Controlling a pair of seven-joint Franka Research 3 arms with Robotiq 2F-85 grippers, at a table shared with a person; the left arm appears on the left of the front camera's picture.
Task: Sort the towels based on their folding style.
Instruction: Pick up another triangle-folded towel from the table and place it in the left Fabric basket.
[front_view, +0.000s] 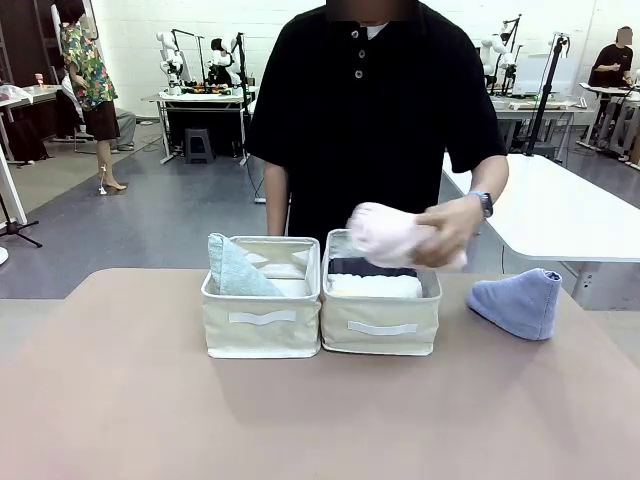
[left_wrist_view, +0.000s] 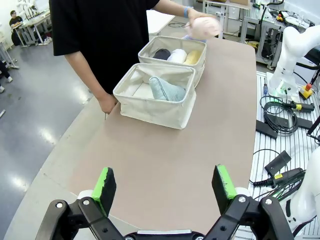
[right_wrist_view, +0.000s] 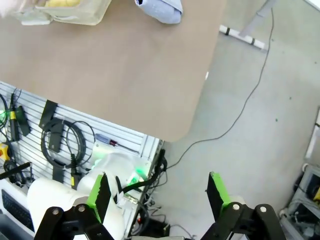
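Pink towel (front_view: 395, 235) in person's hand (front_view: 450, 232) above right basket (front_view: 380, 325); may unroll if dropped; left gripper (left_wrist_view: 165, 187), right gripper (right_wrist_view: 157, 192) wide open, empty.

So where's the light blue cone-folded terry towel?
Front view: the blue towel lies on the tan table, right of the right-hand cream fabric basket.

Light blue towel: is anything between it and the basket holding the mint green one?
Yes: the other basket, holding rolled towels, sits directly between them, and the person's hand holds a pink towel above it.
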